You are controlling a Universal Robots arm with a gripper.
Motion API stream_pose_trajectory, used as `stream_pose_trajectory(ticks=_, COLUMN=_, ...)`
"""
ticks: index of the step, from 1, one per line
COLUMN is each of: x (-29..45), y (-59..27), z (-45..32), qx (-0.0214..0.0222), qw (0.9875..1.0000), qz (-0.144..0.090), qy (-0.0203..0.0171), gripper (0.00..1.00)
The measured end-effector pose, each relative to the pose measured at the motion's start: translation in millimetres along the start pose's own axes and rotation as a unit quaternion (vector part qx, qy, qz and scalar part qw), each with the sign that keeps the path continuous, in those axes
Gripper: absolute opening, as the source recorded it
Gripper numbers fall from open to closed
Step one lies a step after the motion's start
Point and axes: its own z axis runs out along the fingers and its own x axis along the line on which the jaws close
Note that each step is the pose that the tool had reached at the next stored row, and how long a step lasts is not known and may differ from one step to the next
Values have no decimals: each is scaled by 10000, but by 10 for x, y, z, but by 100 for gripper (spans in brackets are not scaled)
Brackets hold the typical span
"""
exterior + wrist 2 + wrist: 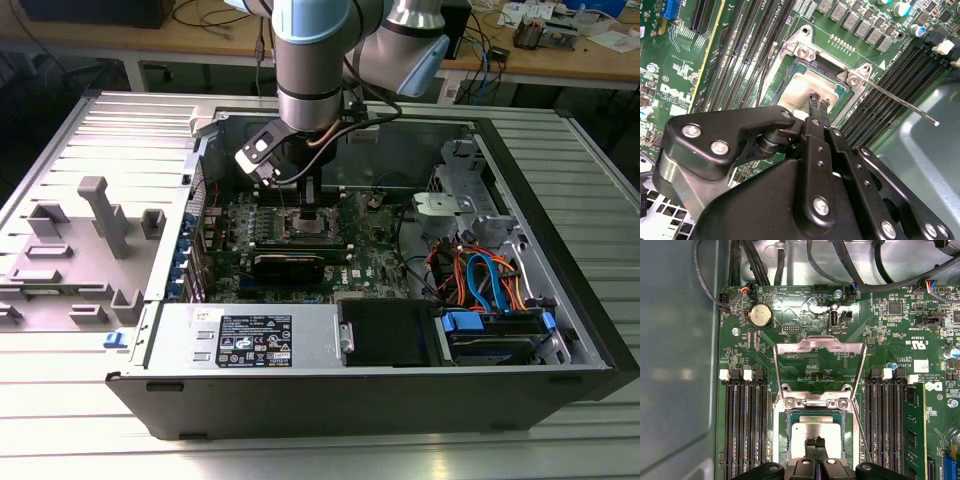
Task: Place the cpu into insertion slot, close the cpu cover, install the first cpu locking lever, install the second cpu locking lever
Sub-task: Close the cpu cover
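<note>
One clenched end effector (815, 443) low over cpu (801, 432) inside insertion slot (784, 436) edges; cpu cover (817, 346) raised clear

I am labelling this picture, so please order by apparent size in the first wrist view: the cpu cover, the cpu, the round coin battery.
1. cpu cover, raised open, so nearness may enlarge it.
2. cpu, partly hidden by the end effector.
3. coin battery.
</note>
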Motion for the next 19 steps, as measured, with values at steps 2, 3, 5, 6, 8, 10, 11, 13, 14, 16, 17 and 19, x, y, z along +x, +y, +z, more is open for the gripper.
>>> stream_pose_trajectory(ticks=2, x=0, y=0, z=0, qx=0, qw=10000, qz=0, qy=0, gripper=11)
stream_pose_trajectory(ticks=3, x=0, y=0, z=0, qx=0, qw=10000, qz=-1, qy=0, gripper=11)
stream_pose_trajectory(ticks=5, x=1, y=2, z=-32, qx=0, qw=10000, qz=-1, qy=-3, gripper=11)
stream_pose_trajectory(ticks=6, x=0, y=2, z=-40, qx=0, qw=10000, qz=-1, qy=-4, gripper=11)
stream_pose_trajectory(ticks=8, x=1, y=8, z=-38, qx=3, qw=10000, qz=-1, qy=-3, gripper=11)
stream_pose_trajectory(ticks=10, x=0, y=43, z=-31, qx=9, qw=10000, qz=-1, qy=-4, gripper=11)
stream_pose_trajectory(ticks=11, x=0, y=53, z=-30, qx=9, qw=10000, qz=-1, qy=-3, gripper=11)
stream_pose_trajectory(ticks=13, x=-1, y=63, z=-31, qx=10, qw=10000, qz=-1, qy=-5, gripper=11)
stream_pose_trajectory(ticks=14, x=0, y=64, z=-35, qx=10, qw=10000, qz=0, qy=-6, gripper=11)
stream_pose_trajectory(ticks=16, x=0, y=66, z=-76, qx=9, qw=10000, qz=-1, qy=-7, gripper=11)
stream_pose_trajectory(ticks=17, x=0, y=66, z=-93, qx=10, qw=10000, qz=-1, qy=-8, gripper=11)
stream_pose_trajectory(ticks=19, x=1, y=68, z=-132, qx=10, qw=10000, qz=-1, qy=-9, gripper=11)
